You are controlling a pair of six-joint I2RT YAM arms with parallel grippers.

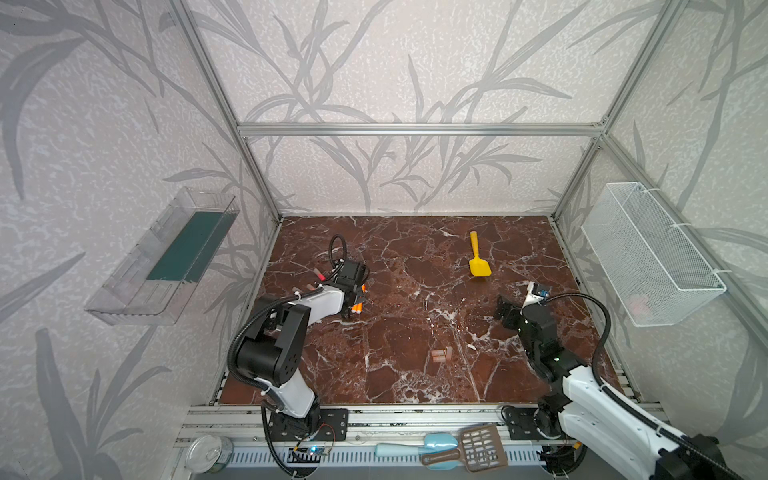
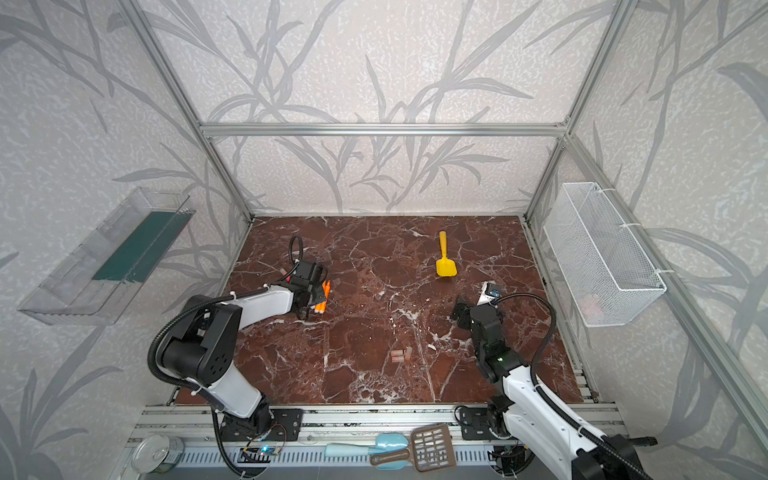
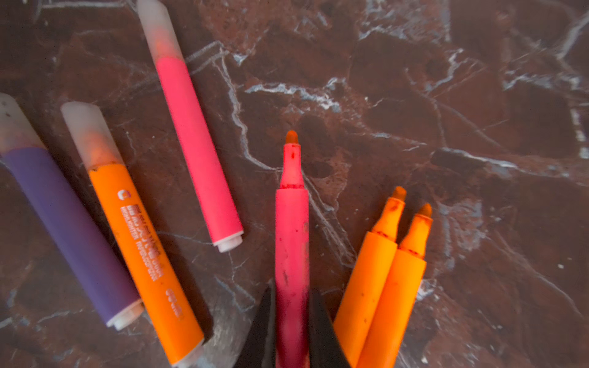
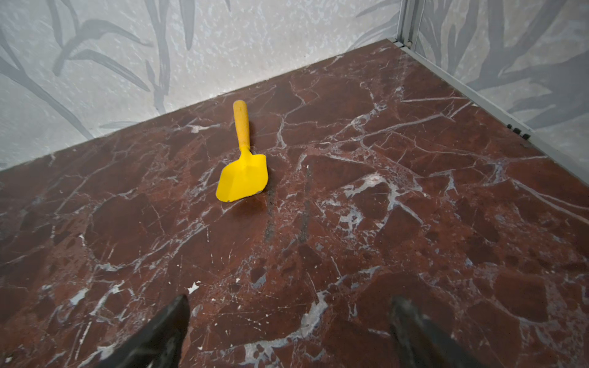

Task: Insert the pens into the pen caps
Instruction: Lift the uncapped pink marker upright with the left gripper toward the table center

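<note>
1. The left fingers (image 3: 323, 334) are pressing together on the barrel of a red-pink pen (image 3: 291, 239), with its bare tip pointing away from the wrist. Whether it is clearing the tabletop (image 1: 415, 324) yet, I cannot tell.
2. The right fingers (image 4: 159, 331) are standing wide apart and gripping nothing. They are hovering over bare marble, close to the yellow shovel (image 4: 242, 172), on its robot side.
3. Just beside the pinched pen, two uncapped orange pens (image 3: 373, 280) are lying against each other. On its other side, a pink pen (image 3: 194, 143), an orange one (image 3: 143, 255) and a purple one (image 3: 70, 229) are already wearing caps.
4. That whole cluster is sitting well to the left of the shovel in both top views. The loose caps (image 1: 440, 355) are huddling on the robot's side of the shovel, well apart from the pens.
5. So it looks like half the job is done, and the step in hand is taking up the next pen. The next move is calling for the right fingers to fetch a cap and present its open mouth. The left arm then has to line the tip up squarely before pushing home.
</note>
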